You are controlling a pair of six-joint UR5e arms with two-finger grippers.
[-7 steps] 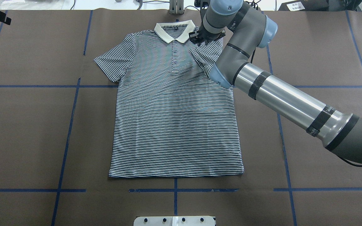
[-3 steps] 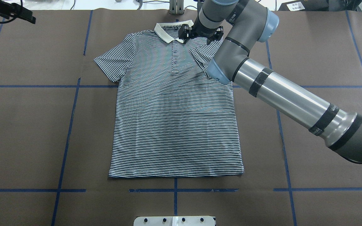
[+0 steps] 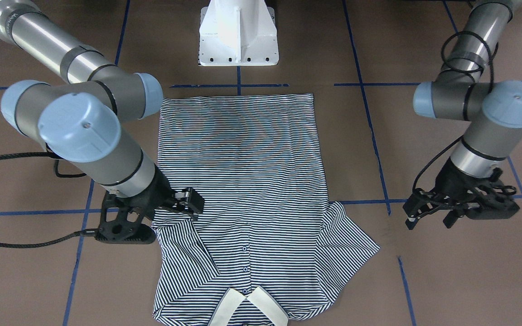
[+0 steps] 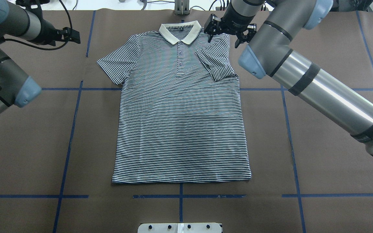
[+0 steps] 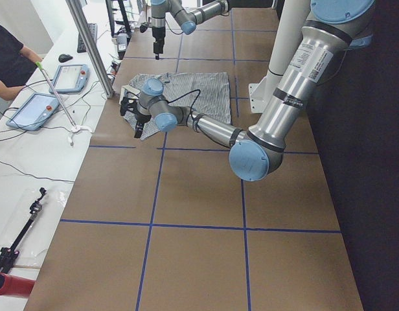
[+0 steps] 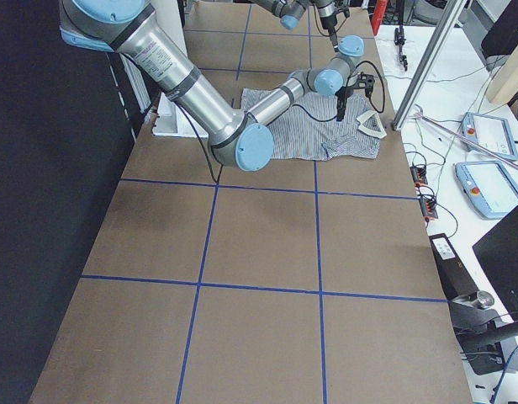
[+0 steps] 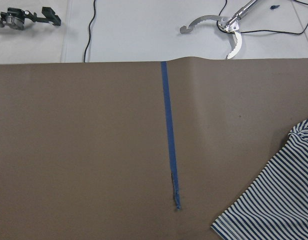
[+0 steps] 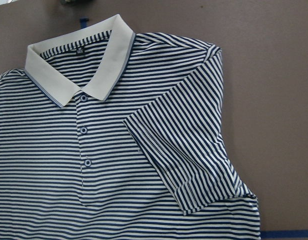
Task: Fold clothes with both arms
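The right arm [image 4: 319,94], at the upper right of the overhead view, is a polished silver tube between dark grey joint housings with rounded light-blue caps. Black bands [image 4: 304,79] wrap the tube, one with white lettering. The left arm [image 3: 478,136], at the right of the front-facing view, is built alike, with a black cable [image 3: 467,38] looped round its upper tube. The right gripper [image 3: 192,201] and left gripper [image 3: 427,218] are black skeletal frames. At top centre stands the white pedestal base [image 3: 238,36], its foot plate dotted with dark holes.

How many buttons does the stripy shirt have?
3, in a line down the placket under the cream collar: top button, middle button, bottom button. Any more could hide under the collar.
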